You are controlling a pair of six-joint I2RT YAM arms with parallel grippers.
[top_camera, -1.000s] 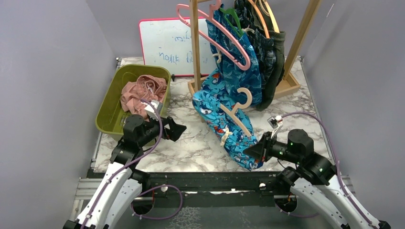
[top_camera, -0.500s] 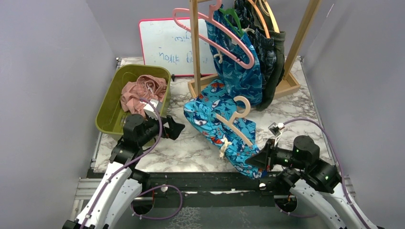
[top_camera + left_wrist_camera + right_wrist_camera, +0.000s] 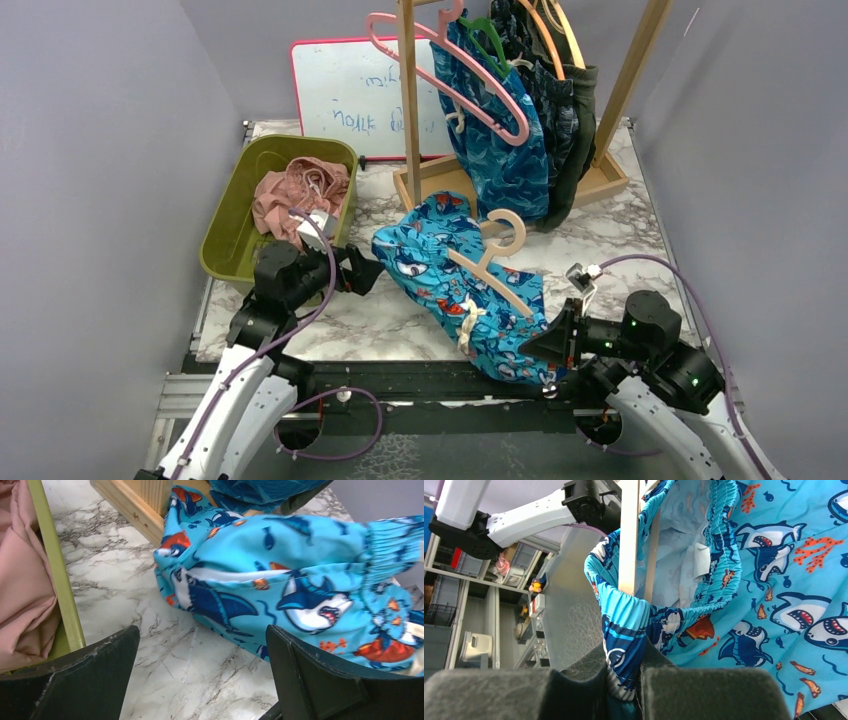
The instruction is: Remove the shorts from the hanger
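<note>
At far left the overhead view shows a green bin (image 3: 222, 240) on the marble table (image 3: 400, 315), and in it a crumpled pair of pink shorts (image 3: 300, 195) and nothing else visible. The left wrist view shows at its left edge the bin's near wall, with pink cloth behind it. The left gripper (image 3: 365, 270) hovers just beside the bin. Its own camera makes plain what the overhead view does not: the fingers (image 3: 85, 680) stand wide apart over bare marble, holding nothing, and the cloth ahead is near but untouched. That cloth is the shark-print shorts (image 3: 450, 290), held up above the table between the two arms with a wooden hanger (image 3: 490, 265) lying on them. Behind them a whiteboard (image 3: 340, 95) leans against the back wall. Next to it stands a wooden rack (image 3: 408, 100) carrying an empty pink hanger (image 3: 450, 85), blue leaf-print shorts (image 3: 505, 150), navy shorts (image 3: 555, 110) and olive shorts (image 3: 583, 130), all on hangers, their hems reaching the rack's tray-like base. At right the right gripper (image 3: 535, 342) meets the near edge of the shark-print shorts. Only its wrist view shows the fingertips (image 3: 694, 690) pinched tight on the elastic waistband, and the hanger's wooden arm running inside that waistband.
</note>
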